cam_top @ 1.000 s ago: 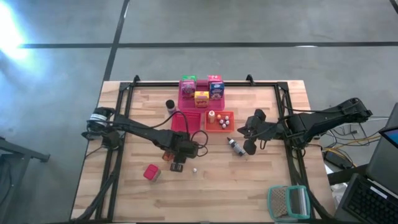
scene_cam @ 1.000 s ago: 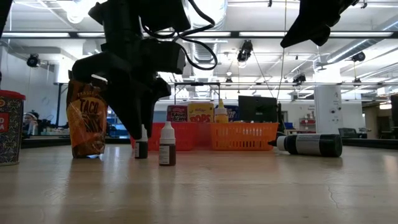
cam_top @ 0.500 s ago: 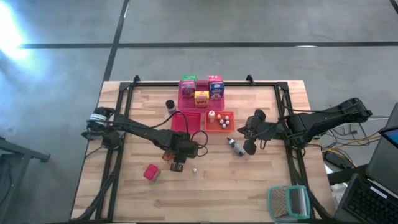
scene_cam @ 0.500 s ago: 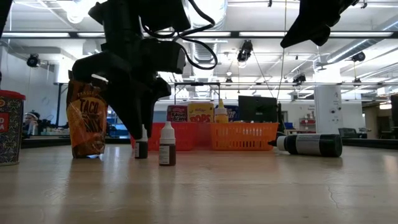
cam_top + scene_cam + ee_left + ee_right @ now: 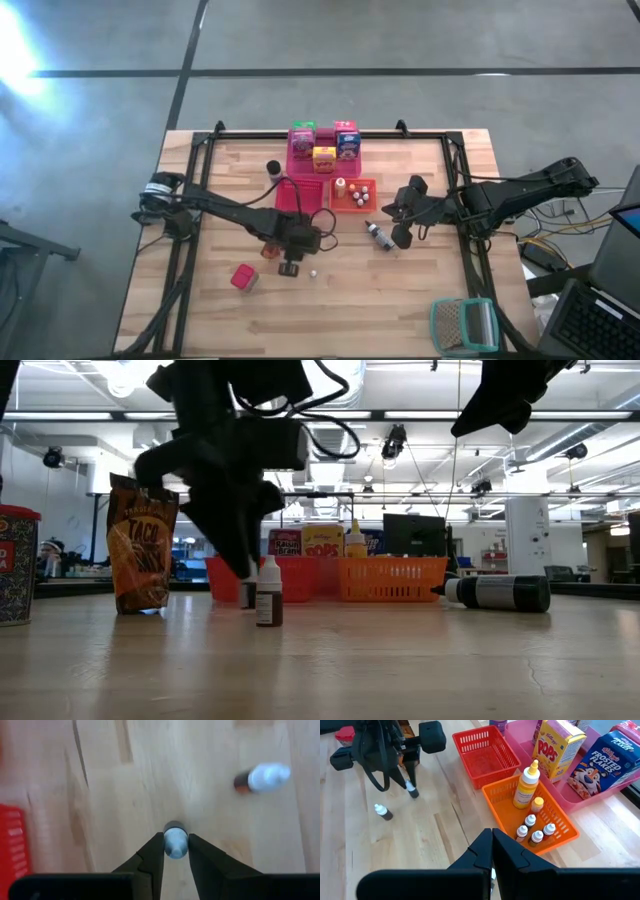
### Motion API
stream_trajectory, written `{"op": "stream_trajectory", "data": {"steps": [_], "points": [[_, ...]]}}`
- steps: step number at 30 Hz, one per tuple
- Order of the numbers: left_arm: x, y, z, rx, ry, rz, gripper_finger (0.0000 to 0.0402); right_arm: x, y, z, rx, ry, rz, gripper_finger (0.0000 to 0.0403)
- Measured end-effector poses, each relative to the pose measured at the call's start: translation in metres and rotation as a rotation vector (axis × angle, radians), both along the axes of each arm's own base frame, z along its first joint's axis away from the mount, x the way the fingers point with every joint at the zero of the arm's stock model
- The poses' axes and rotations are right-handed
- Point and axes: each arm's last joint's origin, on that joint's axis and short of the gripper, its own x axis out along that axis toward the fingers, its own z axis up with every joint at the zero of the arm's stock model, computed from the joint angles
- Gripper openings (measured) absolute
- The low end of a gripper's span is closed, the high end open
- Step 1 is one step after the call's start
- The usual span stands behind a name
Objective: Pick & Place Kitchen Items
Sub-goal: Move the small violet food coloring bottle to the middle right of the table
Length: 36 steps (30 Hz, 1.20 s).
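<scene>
Three slatted plastic trays sitting together toward the far middle of the pale wooden plank tabletop (image 5: 420, 300). Pink tray (image 5: 555, 787) holding upright printed cereal cartons (image 5: 557, 746). Orange tray (image 5: 506, 800), ribbed like a basket, holding a yellow squeeze bottle (image 5: 525, 786) with a pointed nozzle and several tiny brown dropper bottles with white caps (image 5: 532, 827). Red tray (image 5: 485, 757) showing only its own mesh floor.

Left end effector (image 5: 175, 851) reaching down near the tabletop's middle, just in front of the red tray, its two dark fingers (image 5: 150, 861) closing against a small white-capped dropper bottle (image 5: 175, 839) standing upright between them; cannot tell for certain whether the clamp is complete. Second small dropper bottle (image 5: 261, 777) standing alone on the wood just beside it. Crinkled orange taco pouch (image 5: 140, 555) standing upright near the left arm. Boxy red-lidded canister (image 5: 243, 277) sitting closer to the front edge. Dark cylindrical bottle (image 5: 495, 592) lying on its side on the wood, near the orange tray.

Right end effector (image 5: 492, 837) hovering above the tabletop beside the orange tray, fingers pressed together, holding nothing.
</scene>
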Motion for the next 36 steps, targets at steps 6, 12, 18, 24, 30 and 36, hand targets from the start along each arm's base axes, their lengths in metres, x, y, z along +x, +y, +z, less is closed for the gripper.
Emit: {"op": "stream_trajectory", "data": {"steps": [6,12,18,24,30,36], "points": [[0.016,0.013,0.021,-0.004,-0.095,0.021,0.0085,0.000,0.000,0.000,0.010,-0.003,-0.009,0.0008],[0.044,0.030,0.055,0.008,-0.162,0.047,0.0085,-0.002,-0.002,0.000,0.010,0.009,-0.018,0.0008],[0.081,0.029,0.050,0.056,-0.013,-0.034,0.0085,-0.022,-0.020,0.004,0.036,0.048,-0.148,0.0008],[0.112,0.024,0.045,0.062,-0.039,-0.062,0.0085,-0.038,-0.030,0.015,0.037,-0.001,-0.179,0.0008],[0.129,0.023,0.032,0.060,-0.029,-0.058,0.0085,-0.047,-0.038,0.021,0.019,-0.032,-0.199,0.0008],[0.132,0.022,0.016,0.057,0.013,-0.051,0.0085,-0.047,-0.039,0.021,0.003,-0.026,-0.190,0.0008]]}}
